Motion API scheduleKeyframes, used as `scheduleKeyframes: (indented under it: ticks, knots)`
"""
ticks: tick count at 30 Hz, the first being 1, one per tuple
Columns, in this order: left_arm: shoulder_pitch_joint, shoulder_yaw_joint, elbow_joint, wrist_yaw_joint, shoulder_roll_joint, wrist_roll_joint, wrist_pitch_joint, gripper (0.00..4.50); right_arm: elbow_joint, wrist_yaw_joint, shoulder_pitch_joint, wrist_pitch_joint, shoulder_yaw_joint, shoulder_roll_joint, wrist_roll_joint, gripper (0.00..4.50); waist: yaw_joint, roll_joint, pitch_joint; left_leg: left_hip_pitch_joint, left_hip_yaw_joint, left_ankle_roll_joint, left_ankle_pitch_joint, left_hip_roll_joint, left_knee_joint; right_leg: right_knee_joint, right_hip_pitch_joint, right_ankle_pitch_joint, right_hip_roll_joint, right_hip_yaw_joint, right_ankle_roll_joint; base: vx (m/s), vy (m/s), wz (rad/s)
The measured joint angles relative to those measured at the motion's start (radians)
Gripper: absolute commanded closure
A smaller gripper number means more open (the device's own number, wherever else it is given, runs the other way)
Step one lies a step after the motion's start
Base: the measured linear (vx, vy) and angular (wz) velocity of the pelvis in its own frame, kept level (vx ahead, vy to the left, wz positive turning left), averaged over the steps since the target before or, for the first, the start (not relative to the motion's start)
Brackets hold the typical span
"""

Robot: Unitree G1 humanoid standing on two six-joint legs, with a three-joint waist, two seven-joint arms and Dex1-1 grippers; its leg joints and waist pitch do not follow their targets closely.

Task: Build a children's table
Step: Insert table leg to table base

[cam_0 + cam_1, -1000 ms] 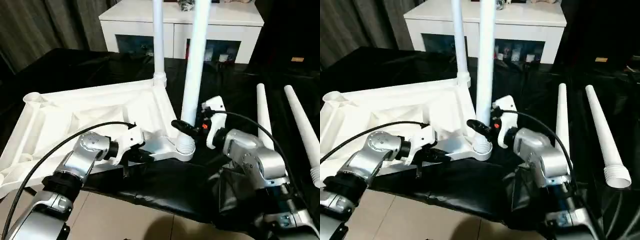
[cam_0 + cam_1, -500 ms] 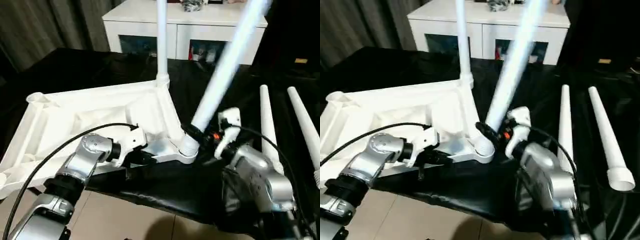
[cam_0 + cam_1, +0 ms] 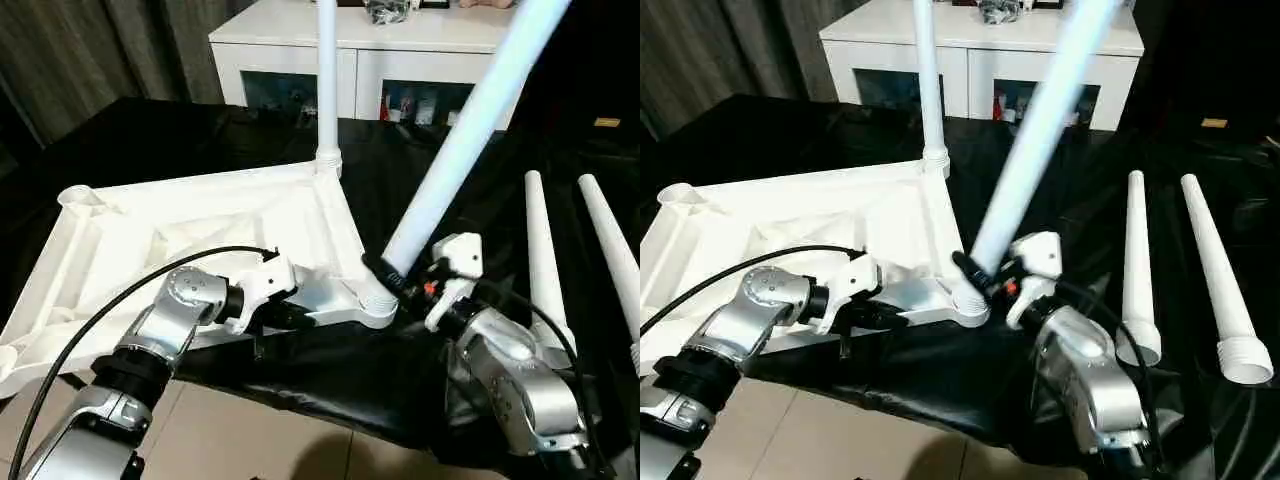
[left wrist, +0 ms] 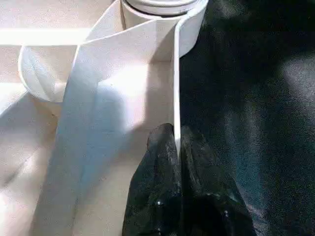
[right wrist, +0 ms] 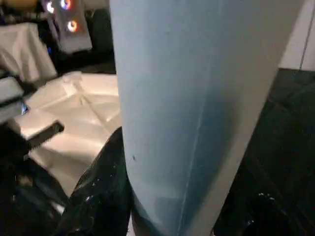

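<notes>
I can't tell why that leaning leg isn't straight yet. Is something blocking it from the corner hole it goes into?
Nothing visible blocks it. The leaning leg, held by the right gripper, already has its lower end at the corner socket of the tabletop; it is simply tilted. The left gripper pinches the tabletop's edge beside it.

- A white cabinet (image 3: 365, 60) with dark glass doors stands at the far side.
- Grey curtains (image 3: 90, 55) hang at the far left.
- Black cloth (image 3: 130, 135) covers the counter.
- Pale floor tiles (image 3: 250, 440) lie nearest.
</notes>
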Motion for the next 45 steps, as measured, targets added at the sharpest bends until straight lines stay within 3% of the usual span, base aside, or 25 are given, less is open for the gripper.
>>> scheduleKeyframes:
  ticks: [11, 20, 30, 45]
  knots:
    - [0.012, 0.0, -0.019, 0.006, 0.015, 0.002, 0.008, 4.5, -0.019, 0.066, -0.039, 0.049, 0.065, -0.072, -0.056, 2.67, -0.003, -0.016, -0.004, 0.001, 0.0, 0.0, 0.0, 0.0, -0.002, 0.0, 0.0, -0.003, 0.0, 0.0, 0.005, 0.0, 0.0, 0.0]
    - [0.018, 0.001, -0.026, 0.029, 0.032, 0.003, 0.021, 4.5, 0.126, 0.128, -0.202, 0.128, 0.087, -0.061, -0.052, 2.67, -0.013, -0.032, -0.003, 0.01, 0.0, 0.0, 0.0, 0.0, -0.001, 0.0, 0.001, -0.003, -0.001, 0.0, 0.006, 0.0, 0.0, 0.0]
    - [0.031, 0.002, -0.041, 0.033, 0.046, 0.003, 0.034, 4.5, 0.232, 0.214, -0.297, 0.205, 0.089, -0.062, -0.036, 2.67, -0.016, -0.044, -0.004, 0.017, -0.001, -0.002, -0.001, 0.0, -0.002, -0.002, 0.003, -0.003, -0.001, 0.001, 0.005, 0.0, 0.0, 0.0]
    - [0.034, 0.002, -0.043, 0.026, 0.065, -0.005, 0.04, 4.5, 0.265, 0.215, -0.311, 0.188, 0.093, -0.042, -0.041, 2.67, -0.028, -0.045, -0.005, 0.019, -0.002, -0.003, -0.002, 0.0, -0.006, -0.012, 0.004, -0.003, -0.001, -0.001, 0.005, 0.0, 0.0, 0.0]
